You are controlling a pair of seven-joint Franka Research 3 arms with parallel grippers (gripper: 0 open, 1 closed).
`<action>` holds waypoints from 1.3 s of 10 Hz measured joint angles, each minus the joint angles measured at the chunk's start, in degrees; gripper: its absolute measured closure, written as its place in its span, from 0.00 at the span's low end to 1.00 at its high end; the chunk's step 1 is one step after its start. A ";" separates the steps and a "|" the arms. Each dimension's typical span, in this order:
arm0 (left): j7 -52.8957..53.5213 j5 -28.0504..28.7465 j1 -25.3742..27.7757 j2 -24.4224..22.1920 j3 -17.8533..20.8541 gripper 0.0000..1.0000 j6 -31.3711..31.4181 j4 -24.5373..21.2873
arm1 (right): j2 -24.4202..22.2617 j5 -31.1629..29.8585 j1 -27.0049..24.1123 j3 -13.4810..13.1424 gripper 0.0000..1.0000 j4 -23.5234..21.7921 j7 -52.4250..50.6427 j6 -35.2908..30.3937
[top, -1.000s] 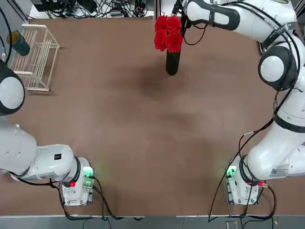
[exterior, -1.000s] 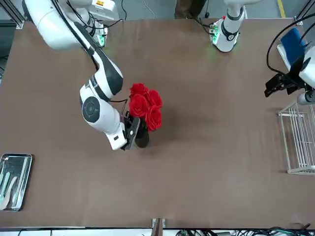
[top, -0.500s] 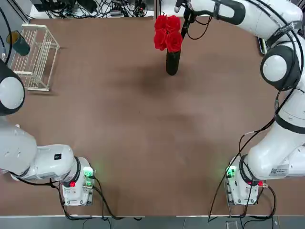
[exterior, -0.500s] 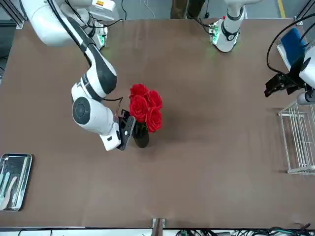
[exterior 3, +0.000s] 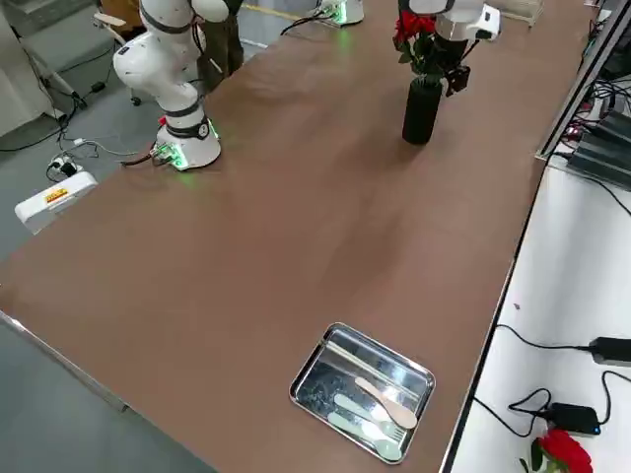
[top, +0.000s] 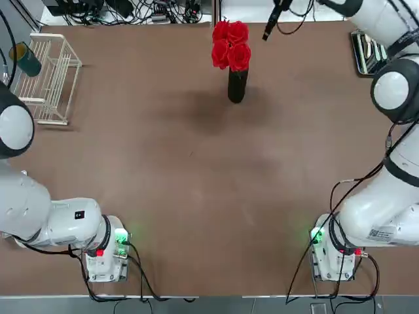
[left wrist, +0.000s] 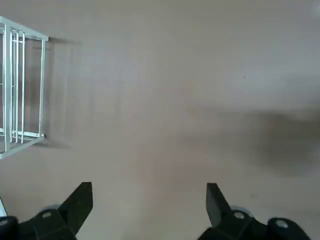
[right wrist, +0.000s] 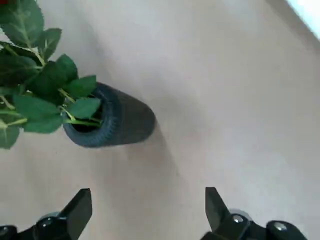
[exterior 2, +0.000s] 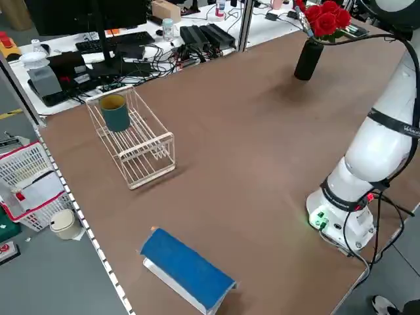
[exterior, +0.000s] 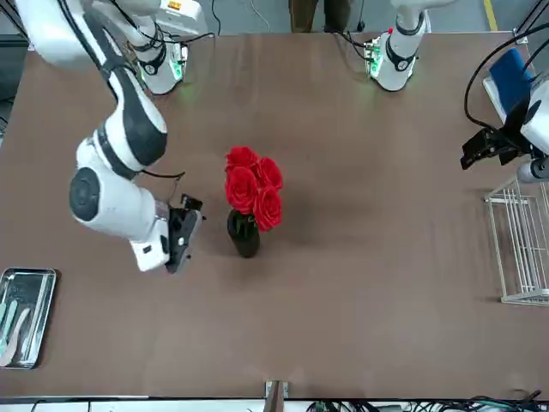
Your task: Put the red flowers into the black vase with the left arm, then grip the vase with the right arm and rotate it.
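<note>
The red flowers (top: 230, 44) stand in the black vase (top: 237, 86), upright at the table's far middle; also the flowers (exterior: 254, 187) and vase (exterior: 244, 237) show from the front. My right gripper (exterior: 182, 238) hangs open beside the vase, a short way off on my right side, touching nothing. Its wrist view shows the vase's mouth (right wrist: 100, 125) with green leaves (right wrist: 42, 87) ahead of the spread fingers (right wrist: 76, 206). My left gripper (exterior: 482, 149) is far off at my left by the rack, open over bare table, gripper (left wrist: 147, 204) empty.
A white wire rack (top: 47, 77) holding a dark teal cup (top: 27, 60) sits at the far left. A metal tray (exterior 3: 364, 390) with cutlery lies at the far right. A blue box (exterior 2: 187, 270) rests near the left edge.
My right gripper has pulled away from the vase toward my right side, staying open. The vase, the flowers and the left arm have not moved.
</note>
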 joint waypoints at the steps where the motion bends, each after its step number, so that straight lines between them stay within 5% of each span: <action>1: 0.00 0.00 0.00 0.00 0.00 0.00 0.00 0.00 | -2.28 0.17 -0.55 -1.90 0.00 0.29 0.70 -2.32; 8: 0.00 0.00 0.01 0.00 0.00 0.00 0.00 0.00 | -15.84 0.43 -0.56 -18.81 0.00 -1.62 29.98 -12.31; 13: 0.00 0.00 -0.02 0.00 -0.50 0.00 0.00 0.01 | -27.80 0.34 -0.53 -25.33 0.00 -10.20 39.43 -15.95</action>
